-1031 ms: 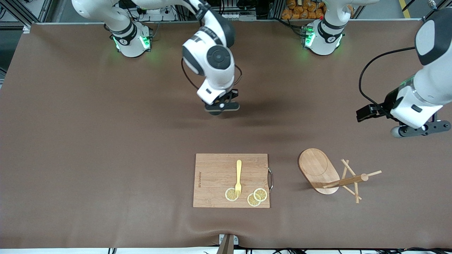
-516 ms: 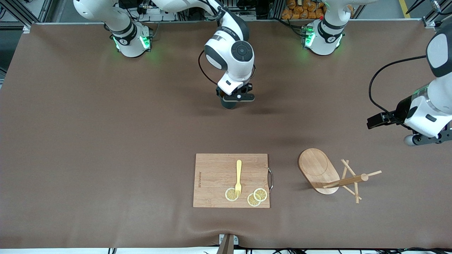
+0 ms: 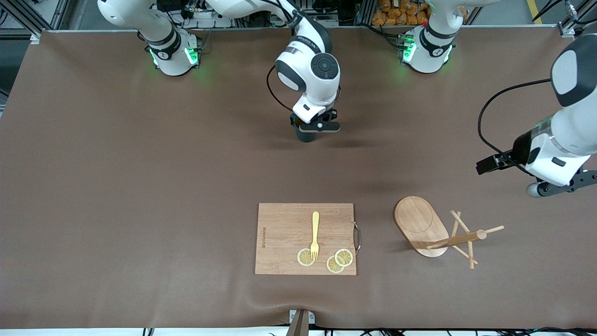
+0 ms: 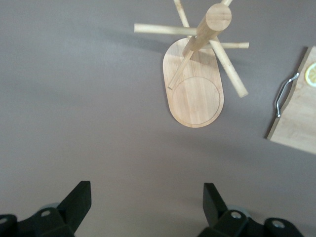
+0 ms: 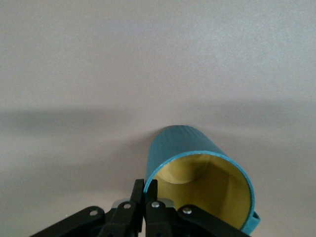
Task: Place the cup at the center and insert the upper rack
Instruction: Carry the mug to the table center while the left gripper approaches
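Fork on cutting board; upper rack beside it.

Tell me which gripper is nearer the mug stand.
Left. The left gripper hangs open over the table beside the mug stand. The right gripper, shut on the cup, is much farther off.
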Available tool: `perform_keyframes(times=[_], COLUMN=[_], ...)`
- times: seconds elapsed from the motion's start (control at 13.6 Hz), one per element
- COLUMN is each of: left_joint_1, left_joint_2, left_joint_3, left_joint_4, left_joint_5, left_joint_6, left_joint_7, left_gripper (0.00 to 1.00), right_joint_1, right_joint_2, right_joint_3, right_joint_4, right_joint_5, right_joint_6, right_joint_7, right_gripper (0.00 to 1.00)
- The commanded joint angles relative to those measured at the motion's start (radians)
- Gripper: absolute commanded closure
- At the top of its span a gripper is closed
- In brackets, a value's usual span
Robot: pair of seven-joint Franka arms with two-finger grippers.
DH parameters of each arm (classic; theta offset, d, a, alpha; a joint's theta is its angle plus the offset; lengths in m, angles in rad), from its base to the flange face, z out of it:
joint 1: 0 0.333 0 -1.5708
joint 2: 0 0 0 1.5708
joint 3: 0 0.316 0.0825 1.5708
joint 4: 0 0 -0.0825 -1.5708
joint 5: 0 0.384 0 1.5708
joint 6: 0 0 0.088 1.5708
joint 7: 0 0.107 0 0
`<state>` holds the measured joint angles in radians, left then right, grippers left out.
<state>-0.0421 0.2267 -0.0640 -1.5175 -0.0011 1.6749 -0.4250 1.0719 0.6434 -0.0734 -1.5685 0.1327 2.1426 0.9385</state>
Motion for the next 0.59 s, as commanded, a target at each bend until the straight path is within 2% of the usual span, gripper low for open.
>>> perform_keyframes(times=[0.0, 0.22, 0.29, 0.37, 0.52], left_joint_1=[-0.028, -0.065, -0.081, -0.099, -0.137], left_joint_2=[-0.009, -0.010, -0.010, -0.013, -0.017], left_joint_3=[-0.016, -0.023, -0.022, -0.023, -0.022], left_joint_4=[-0.001, -0.003, -0.001, 0.000, 0.000], left_joint_5=[0.004, 0.013, 0.013, 0.015, 0.016], left_joint_6=[-0.037, -0.055, -0.057, -0.058, -0.089], left_joint_7=[-0.092, -0.165, -0.182, -0.219, -0.311], left_gripper=[0.00, 0.00, 0.00, 0.00, 0.00], right_joint_1=[0.014, 0.013, 0.011, 0.007, -0.007], right_joint_2=[0.015, 0.015, 0.013, 0.012, -0.002], right_joint_3=[-0.011, -0.011, -0.011, -0.011, -0.011], right_joint_4=[0.007, 0.008, 0.012, 0.015, 0.022], right_joint_5=[-0.002, -0.001, -0.001, 0.001, 0.005], right_joint_6=[0.002, 0.000, 0.000, 0.000, -0.006], right_joint_7=[0.020, 0.017, 0.011, 0.009, -0.003], right_gripper=[0.91, 0.57, 0.43, 0.25, 0.03])
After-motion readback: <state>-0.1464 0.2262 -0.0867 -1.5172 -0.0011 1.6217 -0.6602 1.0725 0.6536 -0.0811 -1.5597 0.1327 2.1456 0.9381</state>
